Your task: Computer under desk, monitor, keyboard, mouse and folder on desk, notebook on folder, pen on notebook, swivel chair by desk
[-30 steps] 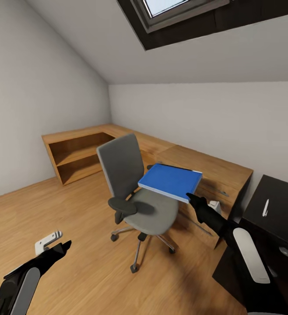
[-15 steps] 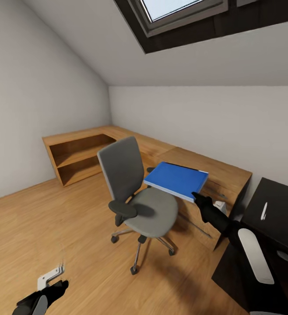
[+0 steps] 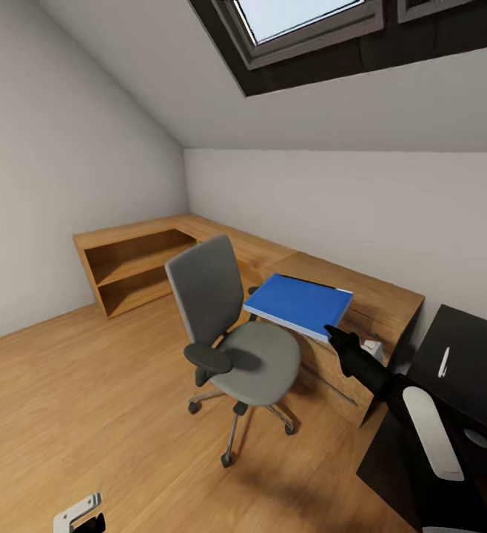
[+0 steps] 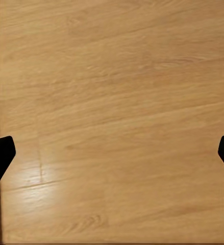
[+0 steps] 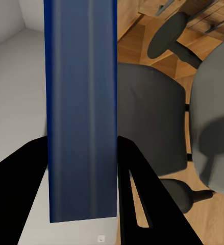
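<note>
At the far left, low over the bare wood floor [image 3: 88,414], the left claw [image 4: 112,148] hung with its two black fingers spread wide and nothing between them, well apart from any furniture. Further right, the swivel chair [image 3: 232,326] stood on open floor with its grey back turned to the low light-wood cabinets [image 3: 136,259] along the walls, its seat bare of the folder. Above and just right of that seat, the blue folder [image 3: 299,305] was lifted clear and roughly level, pinched at its near corner by the right claw [image 3: 331,333]; the right wrist view showed the folder's edge clamped between the two dark fingers [image 5: 134,173]. The step in hand looked to be the folder's transfer from chair to desk, with the lift done and the carry under way. At the right edge lay the corner of the black desk [image 3: 469,348], with a small white pen-like item [image 3: 443,363] resting on it (too small to be sure). The next move would likely call for swinging the folder rightward and clearing the desk's near edge. Room to the left was generous; to the right the cabinet end and desk corner stood close together.
</note>
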### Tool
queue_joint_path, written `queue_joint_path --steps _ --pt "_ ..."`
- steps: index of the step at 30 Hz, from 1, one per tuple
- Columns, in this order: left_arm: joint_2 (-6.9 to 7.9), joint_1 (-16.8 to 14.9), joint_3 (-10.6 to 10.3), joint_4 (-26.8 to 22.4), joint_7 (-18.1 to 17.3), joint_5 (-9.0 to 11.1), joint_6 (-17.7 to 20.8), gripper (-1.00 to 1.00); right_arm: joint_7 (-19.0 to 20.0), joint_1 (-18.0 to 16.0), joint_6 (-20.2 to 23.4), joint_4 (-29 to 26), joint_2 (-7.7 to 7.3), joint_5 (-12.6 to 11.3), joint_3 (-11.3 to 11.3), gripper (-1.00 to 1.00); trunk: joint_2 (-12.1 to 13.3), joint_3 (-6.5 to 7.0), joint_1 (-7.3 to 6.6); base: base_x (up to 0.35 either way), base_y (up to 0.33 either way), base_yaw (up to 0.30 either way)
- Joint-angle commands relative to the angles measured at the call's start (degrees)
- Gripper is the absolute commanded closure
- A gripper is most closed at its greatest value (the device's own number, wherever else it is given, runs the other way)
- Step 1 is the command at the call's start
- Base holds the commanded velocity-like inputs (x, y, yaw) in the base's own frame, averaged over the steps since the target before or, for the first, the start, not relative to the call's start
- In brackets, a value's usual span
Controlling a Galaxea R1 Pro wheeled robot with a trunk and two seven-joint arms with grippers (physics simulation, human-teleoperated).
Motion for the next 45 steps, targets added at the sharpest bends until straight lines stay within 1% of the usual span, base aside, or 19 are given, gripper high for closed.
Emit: queue_joint_path --steps 1,14,15,20,24,29,31,34,36,37,40,45 --pt "0.01 0.0 -0.1 -0.1 0.2 0.5 0.3 -1.0 -0.6 0.0 0.2 -0.1 0.01 -0.6 -0.1 1.0 0.4 0.13 -0.23 0.0 0.0 0.0" --pt "-0.04 0.0 -0.1 0.0 0.2 0.4 0.3 -1.0 -0.5 0.0 0.1 -0.1 -0.04 -0.6 -0.1 1.0 5.6 2.46 -3.08 0.0 0.0 0.0" --pt "-0.04 0.0 -0.2 1.0 0.2 0.3 0.3 -1.0 -0.5 -0.1 0.1 0.0 0.0 -0.6 -0.1 1.0 6.0 2.64 -3.3 0.0 0.0 0.0" --pt "-0.04 0.0 -0.3 2.2 0.2 0.3 0.3 -1.0 -0.6 0.0 0.1 0.0 0.03 -0.6 -0.1 1.0 8.0 3.54 -4.4 0.0 0.0 -0.005" --pt "-0.04 0.0 -0.3 2.4 0.2 0.3 0.4 -1.0 -0.6 -0.1 0.1 0.0 -0.02 -0.5 -0.2 1.0 9.6 4.25 -5.28 0.0 0.0 -0.158" --pt "-0.23 0.0 -0.4 2.4 0.2 0.3 0.4 -1.0 -0.8 0.0 0.1 0.3 0.02 -0.5 -1.2 1.0 11.6 5.15 -6.38 0.0 0.0 -0.248" --pt "-0.41 0.0 -1.1 2.5 0.3 0.3 0.4 -1.0 -0.9 0.0 0.0 0.3 0.07 -0.5 -1.8 1.0 12.4 5.51 -6.82 0.0 0.0 -0.265" --pt "-0.71 0.0 -4.0 3.1 0.5 0.3 0.3 -1.0 -1.0 -0.1 0.0 1.2 0.16 -0.6 -3.8 1.0 13.6 6.05 -7.48 0.0 0.0 -0.273" --pt "-0.77 0.0 -5.2 3.4 0.6 0.3 0.2 -1.0 -1.1 -0.1 0.0 1.6 0.2 -0.6 -5.0 1.0 14.4 6.41 -7.91 0.0 0.0 -0.287" --pt "-0.78 0.0 -5.5 3.4 0.7 0.3 0.2 -1.0 -1.1 0.0 0.0 1.7 0.22 -0.6 -5.3 1.0 14.8 6.59 -8.13 0.0 0.0 -0.292" --pt "-0.86 0.0 -6.4 3.6 0.7 0.3 0.2 -1.0 -1.1 -0.1 0.0 1.9 0.27 -0.6 -6.1 1.0 14.8 6.59 -8.13 0.0 0.0 -0.296" --pt "-0.84 0.0 -6.7 3.6 0.7 0.3 -0.7 -1.0 -1.1 0.0 -0.6 2.5 0.29 -0.6 -6.4 1.0 14.8 6.59 -8.13 0.0 0.0 -0.299"
